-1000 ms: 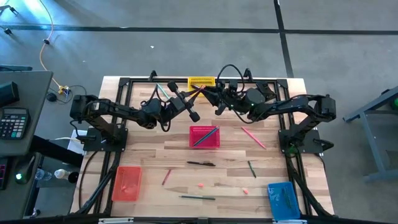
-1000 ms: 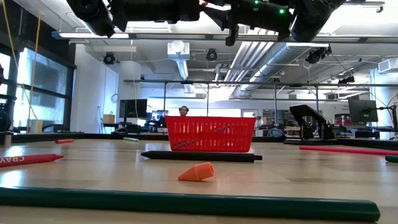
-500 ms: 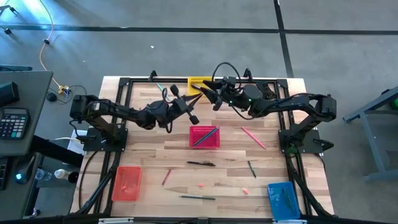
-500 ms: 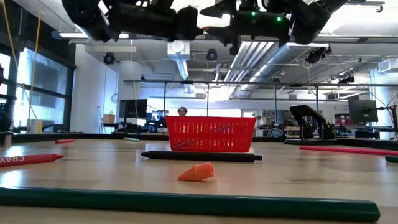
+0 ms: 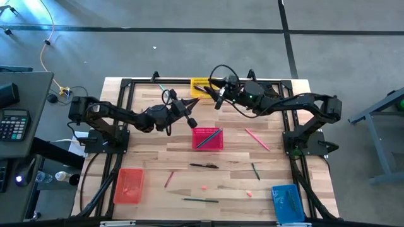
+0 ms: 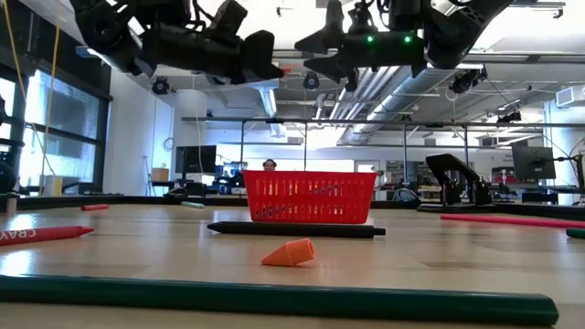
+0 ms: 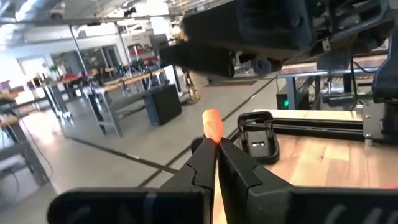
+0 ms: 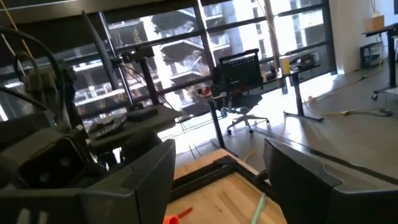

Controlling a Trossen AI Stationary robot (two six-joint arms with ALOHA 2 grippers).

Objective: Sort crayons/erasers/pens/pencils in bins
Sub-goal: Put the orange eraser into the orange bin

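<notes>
The left gripper (image 5: 191, 122) is held in the air above the far middle of the table, its jaws clamped on an orange pencil-cap eraser (image 7: 212, 124) whose rounded tip sticks out past the fingers (image 7: 199, 163) in the left wrist view. The step in hand is judged to be carrying this eraser to its bin. It would be done well if the clamp is kept firm, the eraser is brought over the middle of the chosen bin and lowered inside the walls before release, and room is left for the other arm close by.

The eraser is short, stubby and smooth, so it is likely to roll if dropped on bare wood.

The orange bin (image 5: 129, 185) lies at the near left corner. The red bin (image 5: 207, 138) sits in the middle just below the left gripper, with thin pencils in it. The yellow bin (image 5: 203, 83) stands at the far edge. The right gripper (image 5: 213, 96) hovers beside the yellow bin, its jaws spread wide and nothing held. The blue bin (image 5: 287, 203) is at the near right corner.
</notes>
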